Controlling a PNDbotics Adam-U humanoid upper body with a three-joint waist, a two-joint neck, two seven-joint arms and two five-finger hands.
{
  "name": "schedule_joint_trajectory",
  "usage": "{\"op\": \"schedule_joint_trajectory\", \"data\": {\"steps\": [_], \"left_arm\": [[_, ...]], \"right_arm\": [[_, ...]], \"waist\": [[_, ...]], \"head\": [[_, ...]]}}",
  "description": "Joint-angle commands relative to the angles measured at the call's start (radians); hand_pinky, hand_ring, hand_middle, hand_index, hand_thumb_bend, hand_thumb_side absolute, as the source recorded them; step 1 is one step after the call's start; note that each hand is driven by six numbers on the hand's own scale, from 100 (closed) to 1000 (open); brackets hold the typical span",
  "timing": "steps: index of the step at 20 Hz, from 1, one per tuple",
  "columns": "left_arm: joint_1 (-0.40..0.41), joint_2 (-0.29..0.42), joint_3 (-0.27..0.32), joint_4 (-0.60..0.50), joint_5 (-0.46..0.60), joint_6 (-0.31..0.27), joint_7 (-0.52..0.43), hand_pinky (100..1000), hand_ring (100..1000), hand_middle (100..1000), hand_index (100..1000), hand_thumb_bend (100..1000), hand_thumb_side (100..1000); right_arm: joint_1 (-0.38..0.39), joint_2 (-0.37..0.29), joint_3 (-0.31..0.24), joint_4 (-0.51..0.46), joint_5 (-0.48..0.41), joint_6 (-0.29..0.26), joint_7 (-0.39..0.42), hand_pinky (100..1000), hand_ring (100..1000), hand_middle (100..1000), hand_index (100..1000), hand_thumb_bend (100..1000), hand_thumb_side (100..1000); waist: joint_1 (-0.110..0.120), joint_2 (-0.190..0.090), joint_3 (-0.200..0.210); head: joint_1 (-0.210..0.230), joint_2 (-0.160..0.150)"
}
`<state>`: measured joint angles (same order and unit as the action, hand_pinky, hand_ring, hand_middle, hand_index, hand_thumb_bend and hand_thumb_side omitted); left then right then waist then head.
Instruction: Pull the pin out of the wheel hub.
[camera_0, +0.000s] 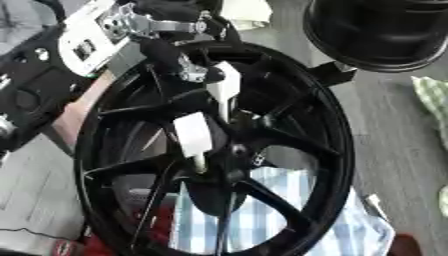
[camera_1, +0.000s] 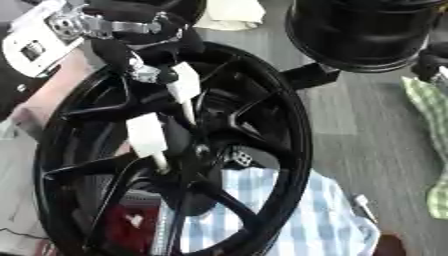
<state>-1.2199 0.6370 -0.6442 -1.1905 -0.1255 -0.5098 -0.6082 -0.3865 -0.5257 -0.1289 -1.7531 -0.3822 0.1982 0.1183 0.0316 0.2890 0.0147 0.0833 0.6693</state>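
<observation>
Your left hand (camera_0: 197, 107) reaches in from 11 o'clock, black fingers (camera_0: 194, 134) extended toward the centre of the black wheel hub (camera_0: 229, 150), placed to reach the pin; I cannot make out the pin, nor tell whether anything is pinched. Right hand just seen at the right edge of the right eye's view.

Two head-mounted eyes looked steeply down, close over the work.

Both views shared the black wheel (camera_0: 219, 150) filling mid-frame, the checked cloth (camera_1: 289, 220) at lower right and a dark drum (camera_1: 367, 30) at upper right; the right eye sat shifted, showing everything further left.
</observation>
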Motion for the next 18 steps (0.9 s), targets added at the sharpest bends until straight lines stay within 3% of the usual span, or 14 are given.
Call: {"op": "schedule_joint_trajectory", "data": {"steps": [1, 9, 18], "left_arm": [[-0.010, 0.066, 0.008, -0.075, 0.057, -0.264, -0.299, 875, 897, 847, 917, 257, 794], [0.004, 0.154, 0.030, -0.257, 0.152, -0.169, -0.299, 868, 901, 850, 914, 303, 753], [0.019, 0.179, 0.045, -0.269, 0.009, -0.165, -0.299, 883, 940, 883, 927, 433, 578]], "right_arm": [[-0.010, -0.035, -0.008, -0.011, 0.003, 0.001, -0.001, 874, 733, 725, 704, 347, 234], [-0.011, -0.043, -0.008, -0.013, 0.004, 0.002, -0.001, 873, 732, 724, 703, 345, 233], [-0.015, -0.044, -0.004, -0.013, 0.005, 0.004, 0.003, 872, 729, 722, 702, 343, 236]], "waist": [[0.002, -0.017, 0.003], [0.014, -0.017, 0.013], [0.019, -0.010, 0.010]], "head": [[-0.011, 0.007], [-0.028, 0.013], [-0.023, 0.007]]}}
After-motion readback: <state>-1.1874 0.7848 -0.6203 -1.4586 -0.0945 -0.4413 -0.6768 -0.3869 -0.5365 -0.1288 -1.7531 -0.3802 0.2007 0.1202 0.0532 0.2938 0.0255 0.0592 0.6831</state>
